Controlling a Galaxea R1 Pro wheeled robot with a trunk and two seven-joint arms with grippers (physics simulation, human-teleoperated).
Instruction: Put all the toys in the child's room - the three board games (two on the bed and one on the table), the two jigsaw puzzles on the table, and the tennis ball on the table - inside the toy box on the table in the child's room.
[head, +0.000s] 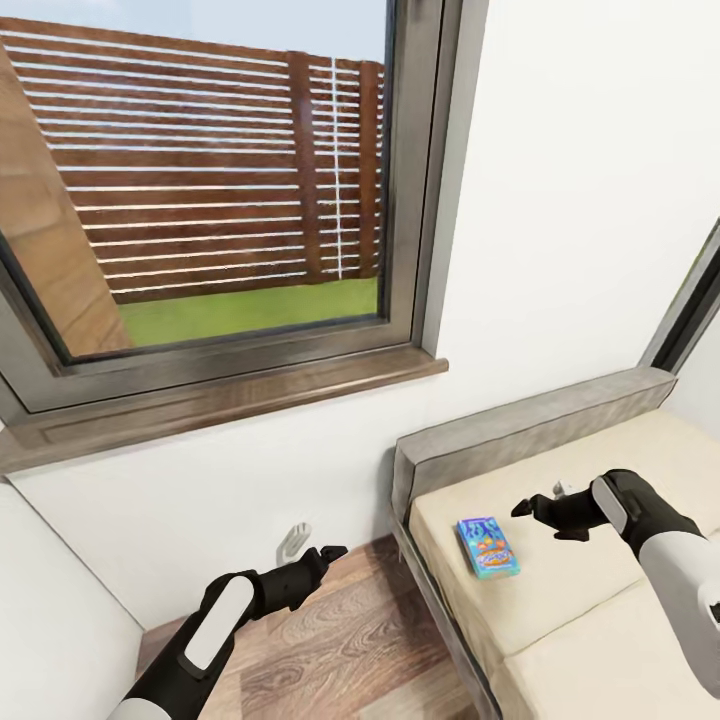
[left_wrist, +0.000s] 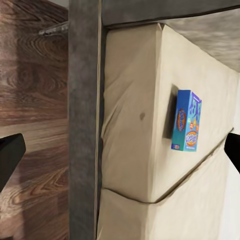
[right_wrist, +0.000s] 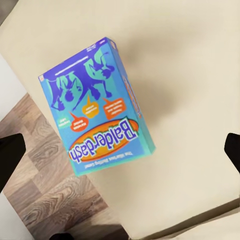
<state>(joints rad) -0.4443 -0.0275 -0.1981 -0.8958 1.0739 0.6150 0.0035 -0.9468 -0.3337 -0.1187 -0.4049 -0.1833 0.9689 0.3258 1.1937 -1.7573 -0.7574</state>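
One large dark-framed window (head: 200, 180) filled the head view from about 9 to 12 o'clock, with a brown slatted fence (head: 200, 160) and a strip of grass (head: 240, 308) outside, and a dark wooden sill (head: 220, 405) ran under it. The white wall (head: 580, 200) took up the 1 to 3 o'clock part of that view. The bed (head: 560, 620) lay at about 4 to 5 o'clock, its beige mattress plain and its grey headboard (head: 530, 420) set against the wall. Wood-plank floor (head: 340, 650) showed at 6 o'clock, between the bed and the wall at the left. The left arm reached in from 7 o'clock, and the left tool (head: 325, 556) hung above the floor just beside the bed's corner, its dark fingers standing apart, as the left wrist view also showed with one fingertip at each edge. The right arm came in from 4 o'clock, and the right tool (head: 524, 508) hung over the mattress, its fingers spread wide and holding nothing. The one board game in sight, a blue board game (head: 488, 546), lay flat on the mattress near the headboard end, at about 7 o'clock from the right tool and close to it but not touching. In the right wrist view the box's cover (right_wrist: 95, 107) read "Balderdash" and sat between the two separated fingertips.
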